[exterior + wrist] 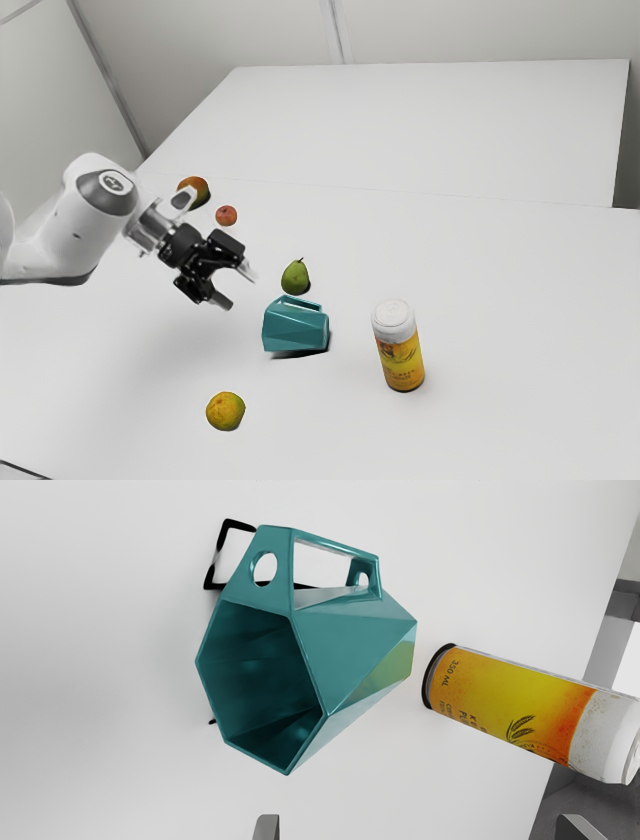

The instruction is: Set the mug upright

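My claw (239, 287) is released: its two fingers (266, 828) stand wide apart with nothing gripped between them. It is held above the white table (480, 270), tilted down toward the exterior view's right and apart from every item on the surface. The teal mug (295, 329) lies on its side on the table, not upright, a short way beyond my fingertips. Its open mouth (260, 680) faces my claw's side, and the faceted rim appears whole. The handle (332, 549), angular and pierced by round holes, is on the side of the mug toward the green pear (295, 278). Clearance there is tight, the pear sitting near the handle. Past the mug's base, toward the exterior view's right, a yellow can (402, 362) with a white top stands upright; a modest strip of tabletop separates the two. The orange-yellow fruit (226, 411), on the side of the mug away from the pear, leaves a wider gap. A small red fruit (227, 215) and a larger red-green fruit (194, 190) sit well apart from the mug, beyond my claw. In the wrist view, an edge of the table passes behind the can, well apart from the mug.
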Robot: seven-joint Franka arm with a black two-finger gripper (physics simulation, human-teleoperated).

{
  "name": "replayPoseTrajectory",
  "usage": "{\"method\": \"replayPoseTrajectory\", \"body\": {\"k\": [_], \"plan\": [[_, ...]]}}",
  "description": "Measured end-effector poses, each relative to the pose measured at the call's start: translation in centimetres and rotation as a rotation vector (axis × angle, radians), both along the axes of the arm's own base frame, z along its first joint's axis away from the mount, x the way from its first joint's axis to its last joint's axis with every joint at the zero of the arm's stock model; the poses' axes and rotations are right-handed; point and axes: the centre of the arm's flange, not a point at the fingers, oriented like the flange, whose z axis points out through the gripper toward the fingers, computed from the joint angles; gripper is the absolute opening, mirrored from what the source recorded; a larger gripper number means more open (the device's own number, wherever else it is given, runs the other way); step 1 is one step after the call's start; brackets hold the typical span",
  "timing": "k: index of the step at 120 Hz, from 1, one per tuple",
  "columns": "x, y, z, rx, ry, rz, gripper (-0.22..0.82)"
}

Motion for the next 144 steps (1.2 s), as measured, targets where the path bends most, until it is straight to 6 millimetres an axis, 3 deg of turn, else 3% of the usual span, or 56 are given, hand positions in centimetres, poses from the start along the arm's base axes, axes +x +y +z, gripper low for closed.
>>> {"method": "replayPoseTrajectory", "body": {"k": [31, 53, 83, 102, 112, 126, 144], "plan": [[0.2, -1.0, -4.6, -0.109, -0.033, 0.007, 0.6], [1.5, -0.5, -6.3, -0.14, -0.089, 0.005, 0.6], [1.8, -2.3, -8.4, -0.216, -0.136, -0.01, 0.59], [1.7, -2.6, -8.5, -0.24, -0.171, -0.028, 0.2], [1.8, -2.6, -8.3, -0.245, -0.19, -0.04, 0.05], [2.0, -2.6, -7.5, -0.246, -0.226, -0.063, -0.06], [2.0, -2.7, -6.6, -0.247, -0.263, -0.088, -0.13]]}}
